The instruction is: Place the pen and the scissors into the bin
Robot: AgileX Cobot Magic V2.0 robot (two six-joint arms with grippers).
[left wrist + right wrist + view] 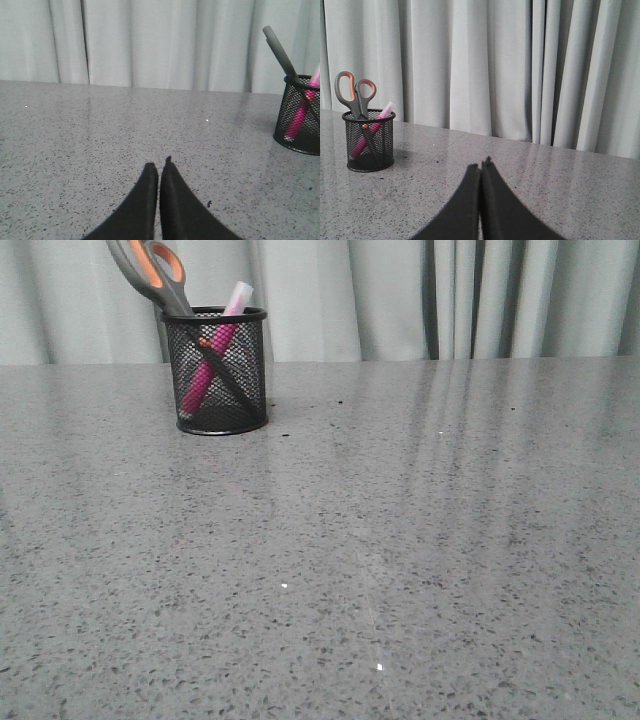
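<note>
The black mesh bin (216,370) stands upright at the far left of the table. The pink pen (212,365) leans inside it, its whitish cap above the rim. The scissors (150,270) stand in it too, blades down, grey and orange handles sticking out. The bin also shows in the left wrist view (299,120) and in the right wrist view (369,141), with the pen (370,131) and scissors (354,95) inside. My left gripper (159,167) is shut and empty above bare table. My right gripper (481,165) is shut and empty, well away from the bin. Neither gripper shows in the front view.
The grey speckled table (400,540) stretches across the front view. Pale curtains (450,295) hang behind its far edge. A few small dark specks lie on the table near the bin.
</note>
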